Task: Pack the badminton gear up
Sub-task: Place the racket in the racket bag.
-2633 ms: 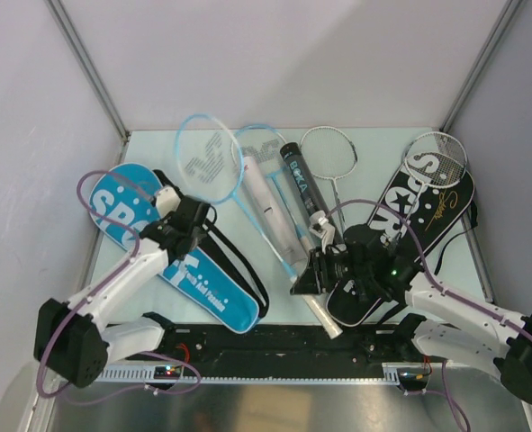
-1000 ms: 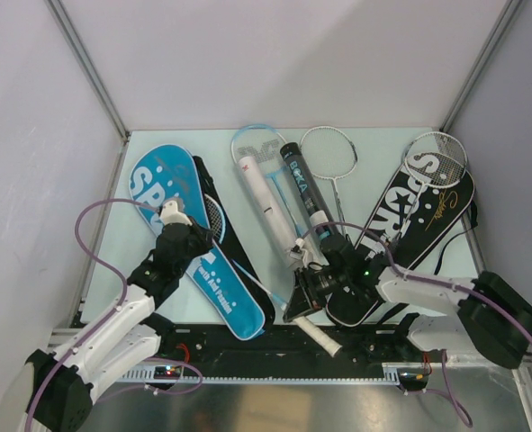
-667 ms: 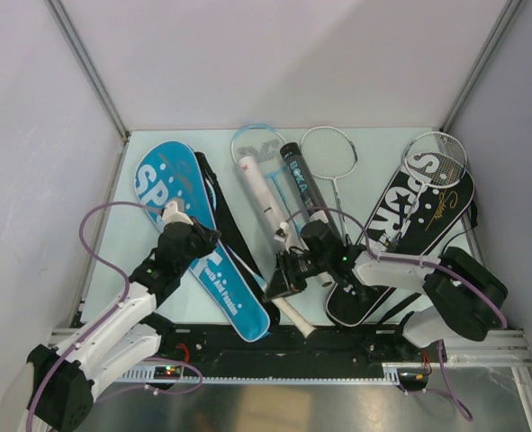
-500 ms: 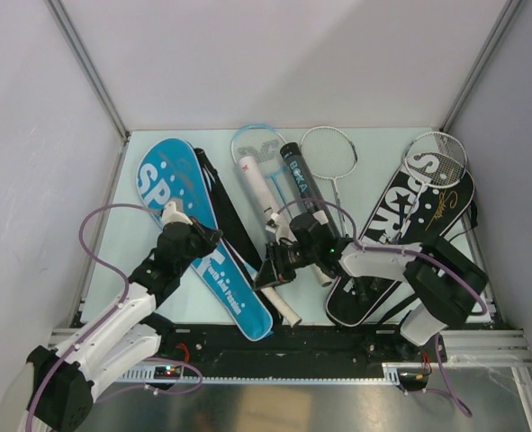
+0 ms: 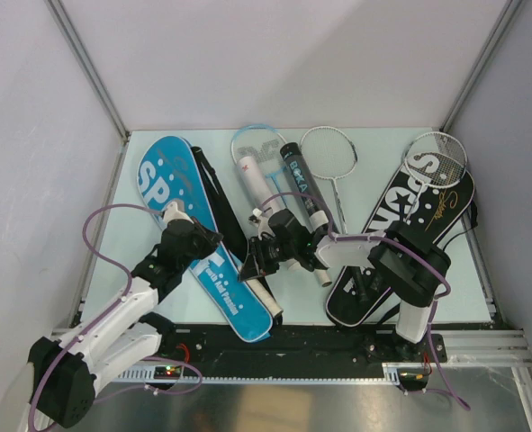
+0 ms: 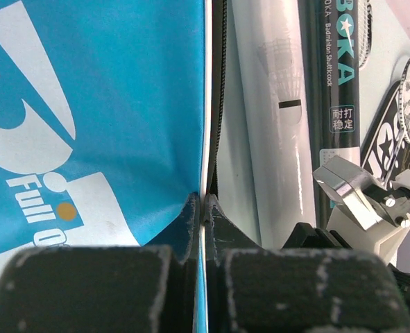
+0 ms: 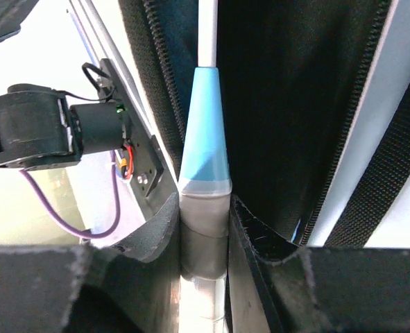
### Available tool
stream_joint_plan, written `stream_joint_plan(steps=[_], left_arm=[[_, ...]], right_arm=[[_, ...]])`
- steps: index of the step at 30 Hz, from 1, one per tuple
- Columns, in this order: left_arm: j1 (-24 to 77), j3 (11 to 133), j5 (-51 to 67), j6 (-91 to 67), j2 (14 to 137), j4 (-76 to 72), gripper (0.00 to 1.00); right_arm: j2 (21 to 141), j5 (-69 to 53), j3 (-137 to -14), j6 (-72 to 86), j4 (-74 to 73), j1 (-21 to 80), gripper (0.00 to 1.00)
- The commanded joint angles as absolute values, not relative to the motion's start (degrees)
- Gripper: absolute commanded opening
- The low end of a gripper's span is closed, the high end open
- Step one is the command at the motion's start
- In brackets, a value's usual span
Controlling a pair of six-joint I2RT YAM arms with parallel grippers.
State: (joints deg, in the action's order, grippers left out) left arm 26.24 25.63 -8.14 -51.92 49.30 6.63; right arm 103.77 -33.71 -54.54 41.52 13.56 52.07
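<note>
The blue "SPORT" racket cover (image 5: pixel 180 211) lies on the left of the table with its zipped side open. My left gripper (image 5: pixel 202 241) is shut on that cover's edge (image 6: pixel 203 139), pinching the thin blue-and-white rim between its pads. My right gripper (image 5: pixel 255 261) is shut on the white handle (image 7: pixel 205 215) of a light-blue racket. The racket's blue cone (image 7: pixel 205 139) and shaft run into the cover's dark inside (image 7: pixel 288 104). Its head is hidden in the cover. The handle's end (image 5: pixel 270 306) sticks out toward the near edge.
A white tube (image 5: pixel 264 193) and a black tube (image 5: pixel 300 175) lie side by side over another light-blue racket head (image 5: pixel 256 142). A silver racket (image 5: pixel 329 153) lies to the right of them. The black "SPORT" cover (image 5: pixel 401 225) with a silver racket (image 5: pixel 437 155) on it sits right.
My right gripper has slid left with the racket handle, carrying the racket deeper into the blue cover. The left gripper has kept its hold on the cover's edge.
</note>
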Motion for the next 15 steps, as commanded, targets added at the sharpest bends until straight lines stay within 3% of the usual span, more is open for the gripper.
stream_joint_plan(steps=[1, 12, 14, 15], left_arm=[[26.2, 27.8, -4.2, -53.3, 47.5, 6.3, 0.00], [23.4, 29.4, -5.5, -45.7, 45.4, 14.1, 0.00], [23.3, 30.5, -7.9, -44.0, 46.4, 16.8, 0.14], [23.4, 30.9, -8.7, -43.9, 47.0, 17.3, 0.27]], right_arm=[[105.9, -27.0, -57.7, 37.7, 19.8, 52.2, 0.00], [108.1, -28.2, -57.7, 38.8, 22.9, 52.6, 0.00], [107.4, -27.4, -57.7, 38.2, 22.4, 53.1, 0.00], [107.1, -27.2, -57.6, 38.1, 22.3, 53.3, 0.00]])
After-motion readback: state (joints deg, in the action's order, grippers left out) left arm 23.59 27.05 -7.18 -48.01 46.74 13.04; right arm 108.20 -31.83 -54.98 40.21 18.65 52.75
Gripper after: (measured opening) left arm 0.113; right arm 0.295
